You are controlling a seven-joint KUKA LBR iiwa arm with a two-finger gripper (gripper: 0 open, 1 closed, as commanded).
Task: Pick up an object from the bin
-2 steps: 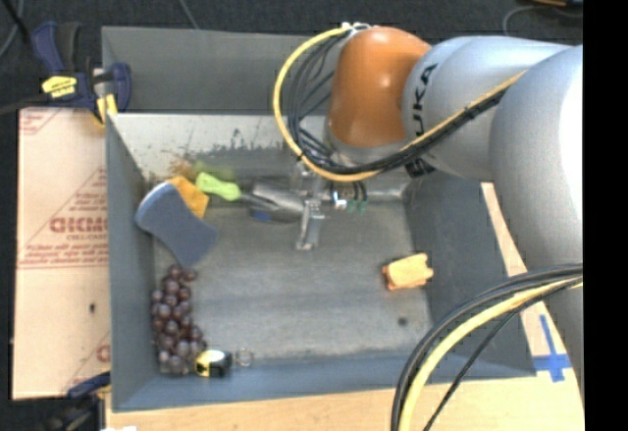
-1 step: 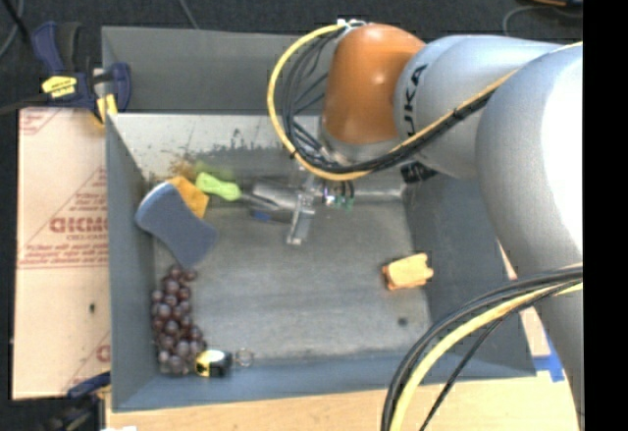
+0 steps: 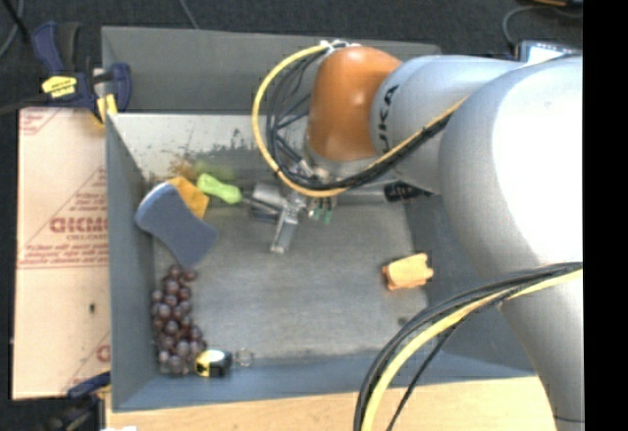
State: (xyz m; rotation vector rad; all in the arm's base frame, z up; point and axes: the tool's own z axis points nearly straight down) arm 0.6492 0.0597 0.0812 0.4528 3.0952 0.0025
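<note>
My gripper (image 3: pixel 272 216) hangs over the bin's floor just left of the middle, below the orange cover. Its two metal fingers stand apart, open, with nothing between them. A small green piece (image 3: pixel 219 189) lies just left of the upper fingertip, apart from it. Beside it sits a yellow-orange piece (image 3: pixel 191 195), partly under a grey-blue flat pad (image 3: pixel 177 224) that leans at the left wall. An orange-yellow block (image 3: pixel 407 271) lies alone on the floor to the gripper's lower right.
A bunch of dark purple grapes (image 3: pixel 175 321) runs along the left wall toward the front corner. A small yellow tape measure (image 3: pixel 211 363) lies at the front wall. The arm covers the bin's right side and back.
</note>
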